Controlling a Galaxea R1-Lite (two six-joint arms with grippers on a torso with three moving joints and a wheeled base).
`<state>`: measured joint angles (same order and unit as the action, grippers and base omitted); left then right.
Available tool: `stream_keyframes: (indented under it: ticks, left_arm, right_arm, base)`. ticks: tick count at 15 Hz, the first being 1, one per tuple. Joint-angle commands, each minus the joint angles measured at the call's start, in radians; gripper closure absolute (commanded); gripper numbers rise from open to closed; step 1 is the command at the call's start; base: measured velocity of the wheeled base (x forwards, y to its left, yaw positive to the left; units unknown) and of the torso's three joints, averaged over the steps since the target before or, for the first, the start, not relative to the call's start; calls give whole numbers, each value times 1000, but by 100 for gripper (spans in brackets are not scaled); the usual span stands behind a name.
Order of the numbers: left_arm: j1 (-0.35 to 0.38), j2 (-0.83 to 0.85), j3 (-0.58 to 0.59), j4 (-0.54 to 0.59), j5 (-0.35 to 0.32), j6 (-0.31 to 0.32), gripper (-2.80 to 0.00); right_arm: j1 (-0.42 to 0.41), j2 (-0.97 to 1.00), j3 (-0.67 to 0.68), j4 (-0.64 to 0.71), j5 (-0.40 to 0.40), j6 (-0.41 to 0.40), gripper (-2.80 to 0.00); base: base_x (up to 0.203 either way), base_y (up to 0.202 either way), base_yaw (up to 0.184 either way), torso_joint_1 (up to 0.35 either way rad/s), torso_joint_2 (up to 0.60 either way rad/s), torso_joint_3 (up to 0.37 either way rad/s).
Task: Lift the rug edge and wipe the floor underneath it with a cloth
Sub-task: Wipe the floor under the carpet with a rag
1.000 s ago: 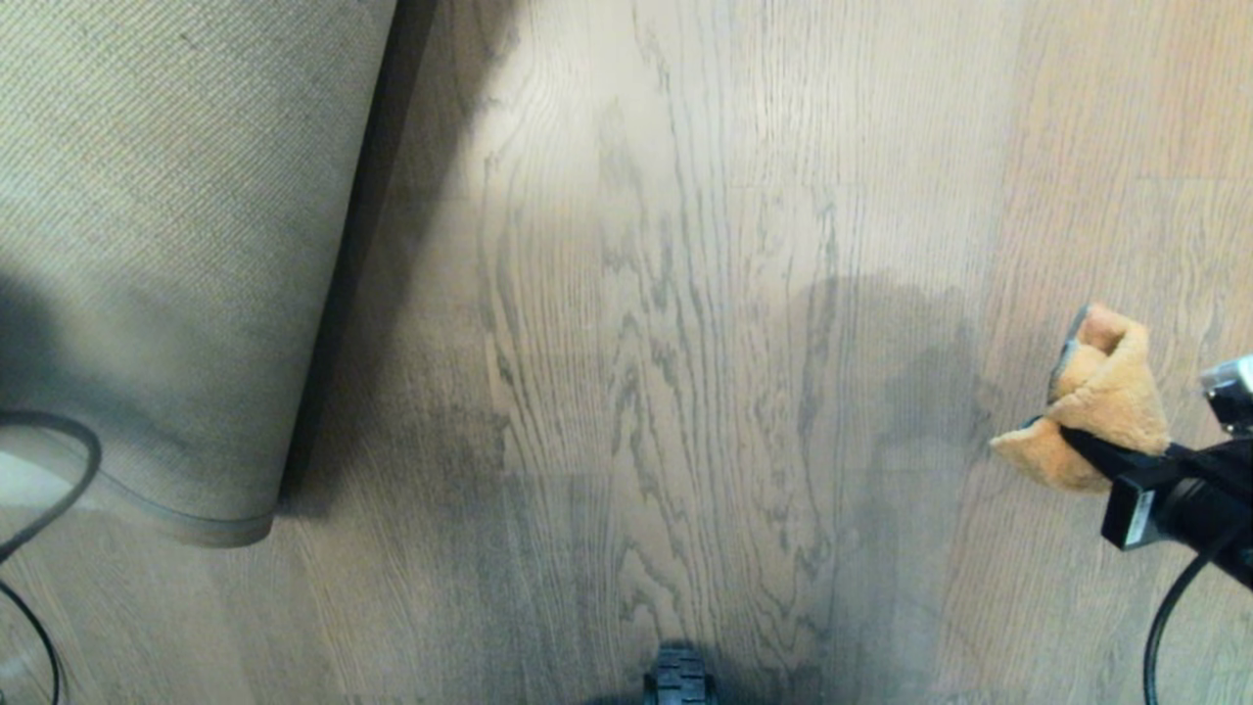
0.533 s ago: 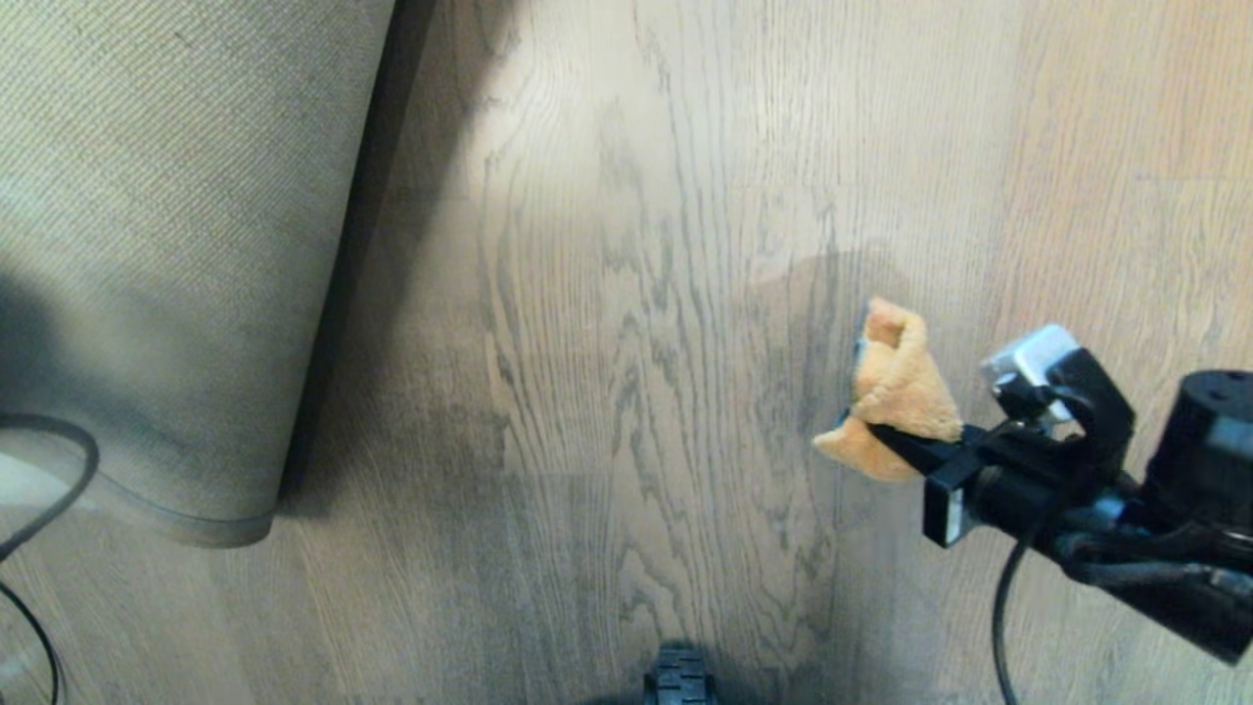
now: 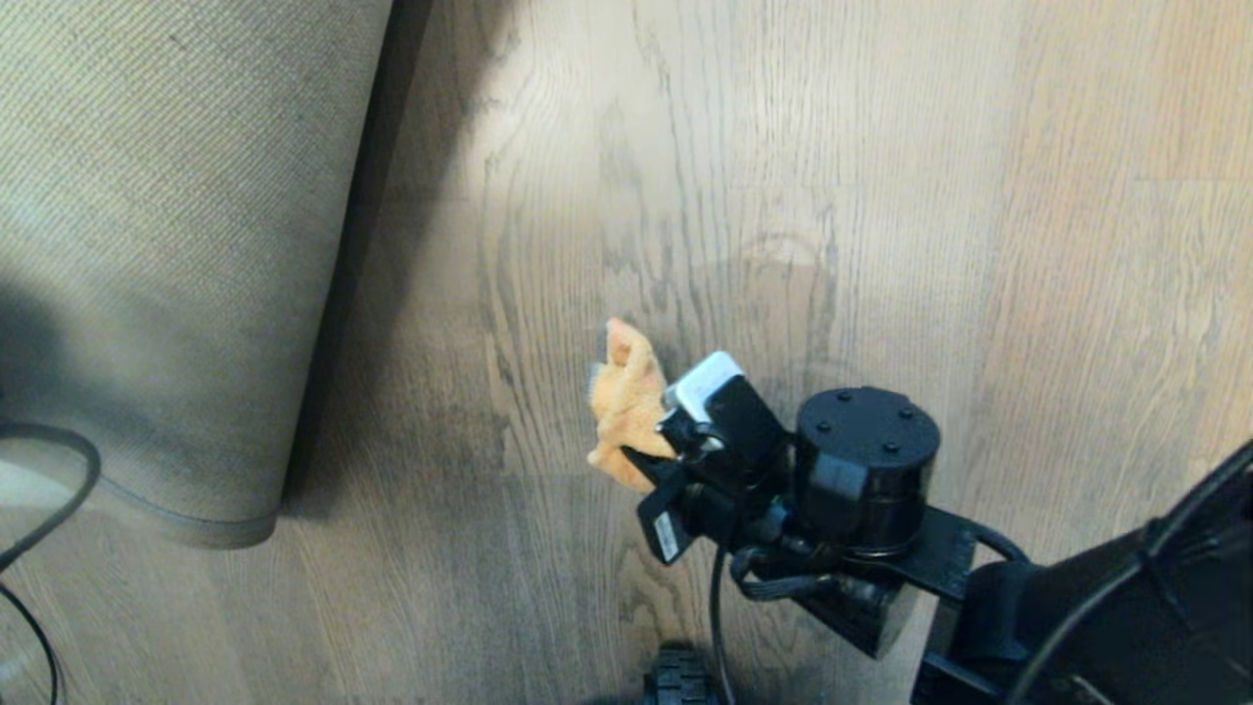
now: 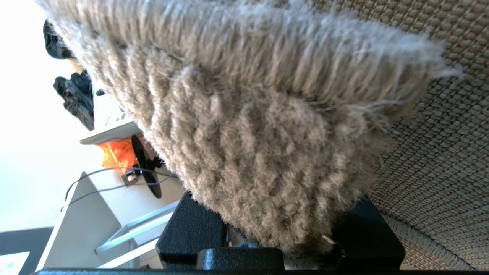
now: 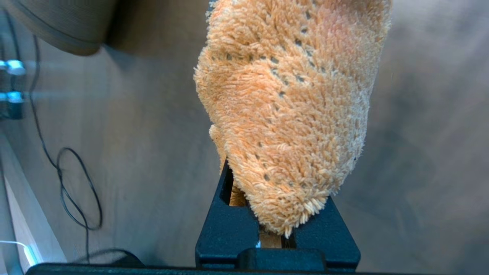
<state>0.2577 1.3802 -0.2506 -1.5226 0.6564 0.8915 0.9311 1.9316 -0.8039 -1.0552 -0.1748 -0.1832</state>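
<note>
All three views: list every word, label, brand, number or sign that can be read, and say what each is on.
None can be read.
White sticker on the side of the right gripper's body, head view: any print is too small and blurred to read.
Cloth, rug edge, floor: no text shows on them.
Background shelf in the left wrist view: no label can be made out.
</note>
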Motion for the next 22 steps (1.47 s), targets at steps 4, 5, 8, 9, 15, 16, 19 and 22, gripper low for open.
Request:
stream_keyframes:
  ticks: [4,5,8,9,15,16,19,22]
  left_arm:
    - [0,0,19,-47,19,6,0]
    - [0,0,19,-47,19,6,0]
    - [0,-1,19,-46,19,6,0]
    - [0,-3,21,-45,19,6,0]
    - [0,-13,47,-47,19,6,0]
    - [0,-13,48,-47,19,5,0]
    - [0,-21,54,-47,19,6,0]
    - [1,-23,68,-47,20,4,0]
  right_arm:
    - [103,173,-120,-29,-25,-1,0]
    - [121,200,-149,-37,-27,-1,0]
    - [167,279,-246,-48,-30,-2,0]
    - [177,302,-276,-49,-36,-2,0]
    - [189,449,-429,-114,-82,-7,0]
    - [187,462,-434,-134,-86,-7,0]
    - [178,498,-461,-189,-88,-8,0]
    - [141,532,-496,-198,-88,-24,0]
  base:
    - [0,0,0,0,0,0]
    - [0,0,0,0,0,0]
    - [0,0,0,0,0,0]
    - [0,0,0,0,0,0]
    - [0,0,0,0,0,0]
    - [0,0,0,0,0,0]
    - [0,0,0,0,0,0]
    - [0,0,0,0,0,0]
